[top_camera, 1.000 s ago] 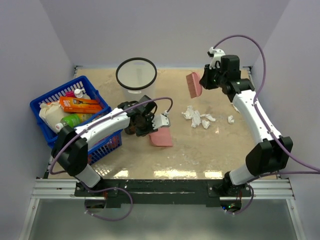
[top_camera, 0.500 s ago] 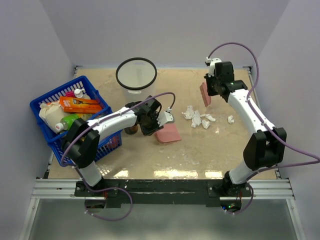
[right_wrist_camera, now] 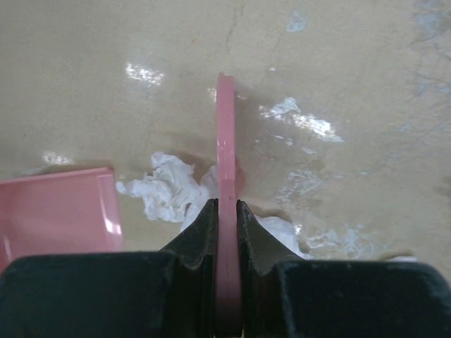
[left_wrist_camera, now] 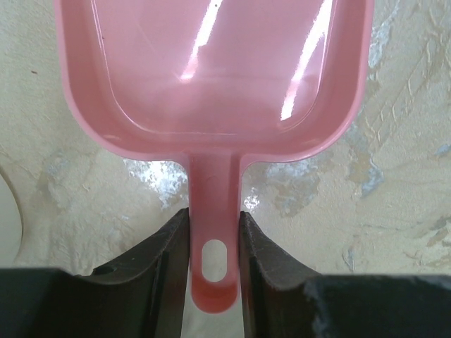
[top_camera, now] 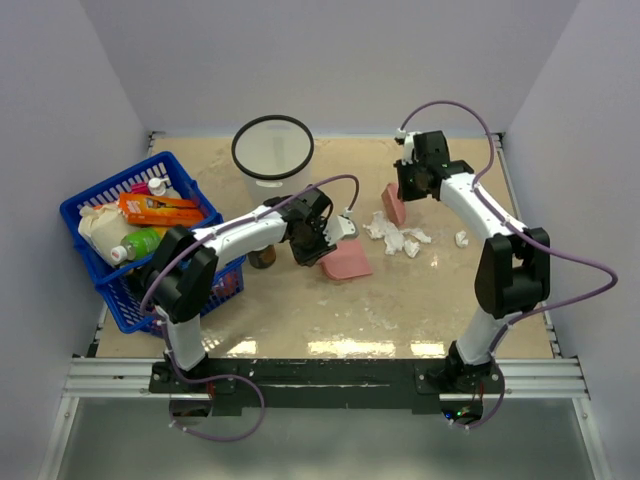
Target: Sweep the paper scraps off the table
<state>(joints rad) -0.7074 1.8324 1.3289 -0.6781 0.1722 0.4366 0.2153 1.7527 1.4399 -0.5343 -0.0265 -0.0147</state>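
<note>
Several white paper scraps (top_camera: 398, 236) lie in a cluster on the beige table (top_camera: 430, 310); one small wad (top_camera: 461, 239) lies apart to the right. My left gripper (top_camera: 330, 240) is shut on the handle (left_wrist_camera: 213, 239) of the pink dustpan (top_camera: 345, 262), which rests flat just left of the scraps. My right gripper (top_camera: 408, 185) is shut on a pink brush (top_camera: 392, 205), held edge-on (right_wrist_camera: 225, 176) just behind the scraps (right_wrist_camera: 165, 186). The dustpan's pan (left_wrist_camera: 211, 63) is empty; its corner shows in the right wrist view (right_wrist_camera: 56, 211).
A black-rimmed bin (top_camera: 272, 148) stands at the back centre. A blue basket (top_camera: 92, 200) of groceries sits at the left. A small brown object (top_camera: 262, 259) lies by the left arm. The walls close in on both sides.
My right gripper has brought the brush down, to just behind the scraps. My left gripper has slid the dustpan rightward, closer to the scraps.
</note>
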